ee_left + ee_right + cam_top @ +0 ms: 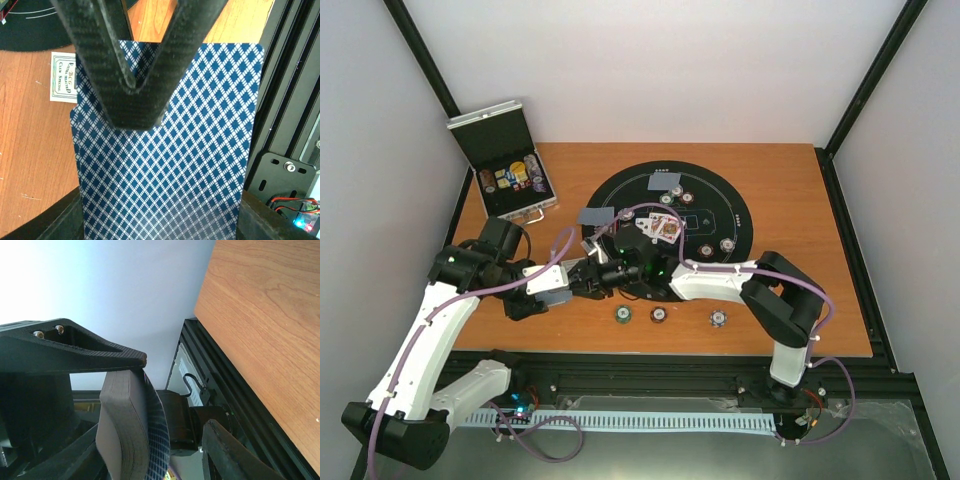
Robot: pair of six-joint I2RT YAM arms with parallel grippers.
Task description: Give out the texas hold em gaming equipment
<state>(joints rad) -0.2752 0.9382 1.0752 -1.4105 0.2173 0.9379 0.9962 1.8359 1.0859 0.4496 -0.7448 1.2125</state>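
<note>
Left fingers (100,70): clamped on deck (200,150), back up, by near edge of counter (800,200), ready for dealing.
Right fingers (75,347): part open at deck's end, probably to draw 1.

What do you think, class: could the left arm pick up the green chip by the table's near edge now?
Probably not: the green chip lies near, uncovered, but the left gripper is full, shut on the deck.

A wooden surface (800,200) carries 1 round black mat (735,215) at its middle and 1 open metal case (492,133) at the far-left corner, lid perhaps leaning on the wall.
</note>
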